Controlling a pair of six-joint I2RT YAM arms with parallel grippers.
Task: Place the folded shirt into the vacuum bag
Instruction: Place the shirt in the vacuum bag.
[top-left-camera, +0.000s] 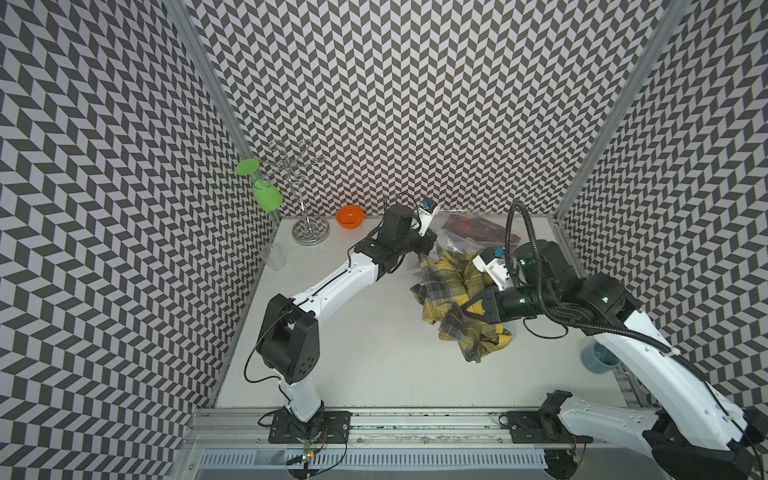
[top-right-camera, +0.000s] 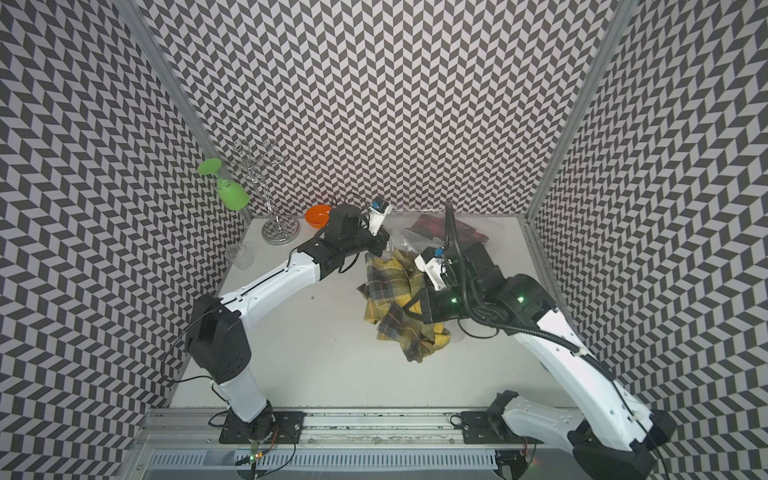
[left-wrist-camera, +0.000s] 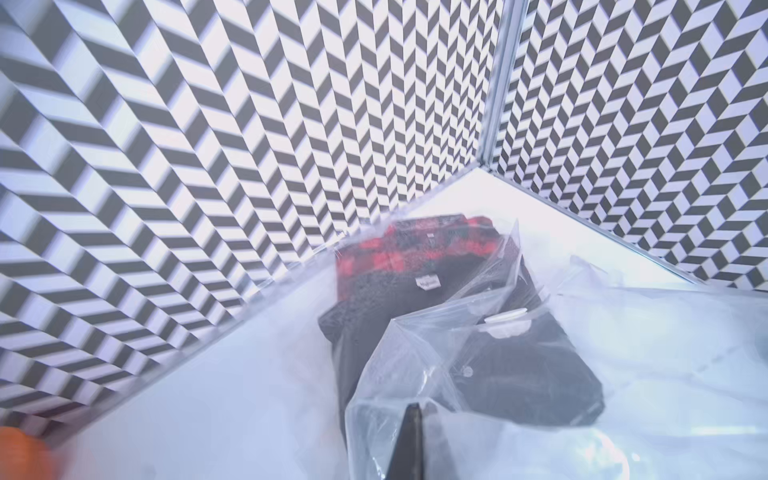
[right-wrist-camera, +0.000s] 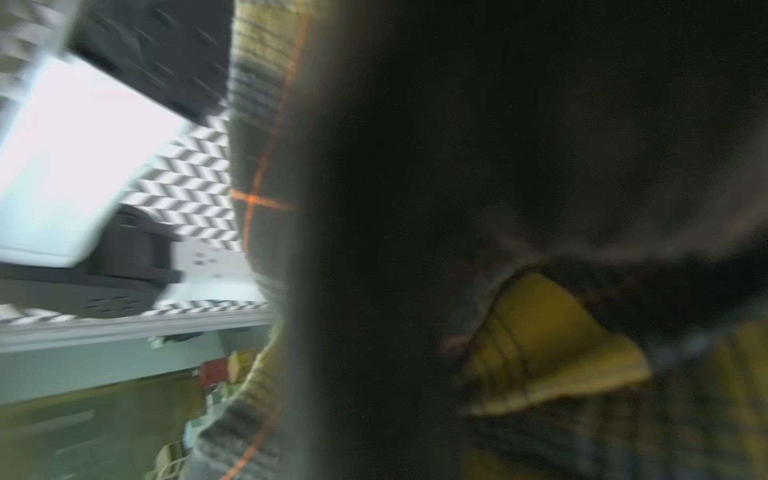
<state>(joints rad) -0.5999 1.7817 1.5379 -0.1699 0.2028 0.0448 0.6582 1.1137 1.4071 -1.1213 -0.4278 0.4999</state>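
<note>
I can read no text anywhere from here. In the left wrist view a small white label (left-wrist-camera: 428, 283) sits on the dark garment (left-wrist-camera: 519, 374) inside the vacuum bag (left-wrist-camera: 399, 361), and its print is too small and blurred for me to make out. A tinier tag (left-wrist-camera: 430, 235) on the red-and-black checked cloth (left-wrist-camera: 399, 249) beside it is just as illegible.

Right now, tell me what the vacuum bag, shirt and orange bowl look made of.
Vacuum bag: thin clear plastic, glossy; crinkled and see-through.
Shirt: soft woven fabric, matte; yellow plaid that drapes in folds.
Orange bowl: probably plastic; smooth, uniform colour.
</note>
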